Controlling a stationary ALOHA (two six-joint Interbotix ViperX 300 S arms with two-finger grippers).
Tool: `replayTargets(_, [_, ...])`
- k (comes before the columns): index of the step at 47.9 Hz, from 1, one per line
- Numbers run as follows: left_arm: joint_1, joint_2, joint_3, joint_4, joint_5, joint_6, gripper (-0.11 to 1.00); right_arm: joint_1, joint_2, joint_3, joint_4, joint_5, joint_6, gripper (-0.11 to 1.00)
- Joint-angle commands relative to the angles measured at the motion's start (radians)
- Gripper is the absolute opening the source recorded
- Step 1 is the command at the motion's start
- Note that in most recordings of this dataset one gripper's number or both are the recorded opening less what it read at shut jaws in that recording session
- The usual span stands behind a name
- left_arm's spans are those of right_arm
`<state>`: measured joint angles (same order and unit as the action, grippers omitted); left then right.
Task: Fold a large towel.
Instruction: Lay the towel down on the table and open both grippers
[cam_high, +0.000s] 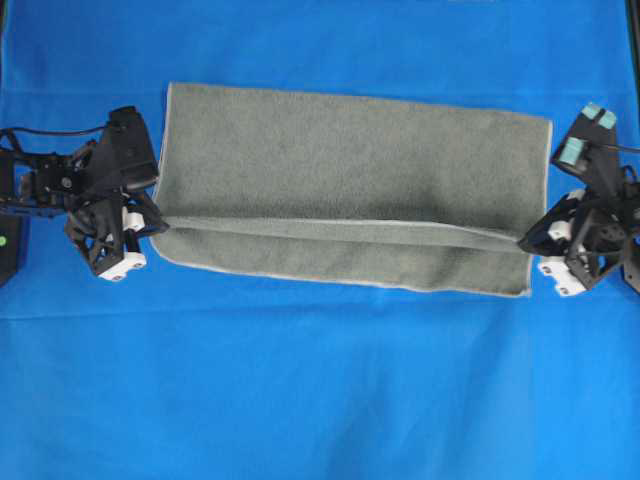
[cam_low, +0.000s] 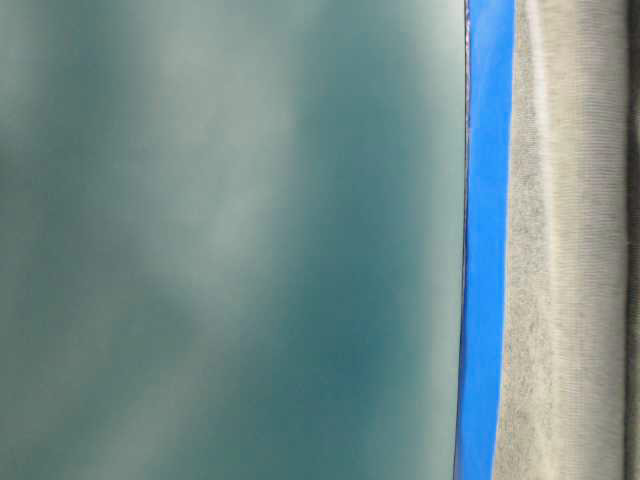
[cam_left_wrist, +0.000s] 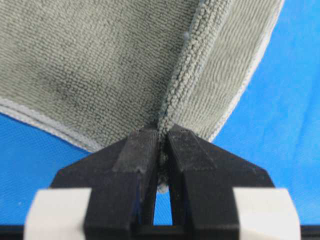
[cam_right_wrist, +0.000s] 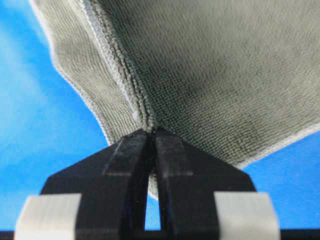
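Observation:
The grey-green towel (cam_high: 350, 160) lies spread across the blue sheet, with a pale hemmed edge (cam_high: 330, 225) stretched taut from left to right above its near strip (cam_high: 350, 262). My left gripper (cam_high: 158, 222) is shut on the towel's left end (cam_left_wrist: 200, 65); cloth is pinched between the black fingers (cam_left_wrist: 137, 150). On the other side, my right gripper (cam_high: 524, 241) is shut on the towel's right end (cam_right_wrist: 215, 75), the hem bunched between its fingers (cam_right_wrist: 170, 145). Both hold the edge slightly lifted.
The bright blue sheet (cam_high: 320, 390) covers the whole table around the towel. The table-level view is filled by a blurred teal surface, with a strip of blue (cam_low: 487, 240) and grey cloth (cam_low: 575, 240) at its right.

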<state>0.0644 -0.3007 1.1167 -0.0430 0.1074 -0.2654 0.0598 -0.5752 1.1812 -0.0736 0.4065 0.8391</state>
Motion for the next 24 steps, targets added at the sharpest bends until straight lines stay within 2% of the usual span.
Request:
replayTargets(1, [-0.014, 0.015, -0.017, 0.003, -0.023, 0.0, 0.02, 0.015, 0.081, -0.014, -0.003, -0.054, 0.002, 0.03])
replayTargets(9, [-0.014, 0.061, -0.031, 0.006, -0.041, 0.005, 0.02, 0.015, 0.195, -0.023, -0.025, -0.107, 0.002, 0.03])
replayTargets(16, [-0.014, 0.077, -0.032, 0.006, -0.044, 0.006, 0.05, 0.017, 0.227, -0.04, -0.034, -0.137, 0.002, 0.03])
replayTargets(20, [-0.014, 0.074, -0.032, 0.008, -0.048, 0.008, 0.22, 0.017, 0.229, -0.04, -0.04, -0.153, 0.0, 0.03])
replayTargets(24, [-0.014, 0.072, -0.031, 0.008, -0.046, 0.011, 0.5, 0.023, 0.227, -0.043, -0.051, -0.158, 0.0, 0.04])
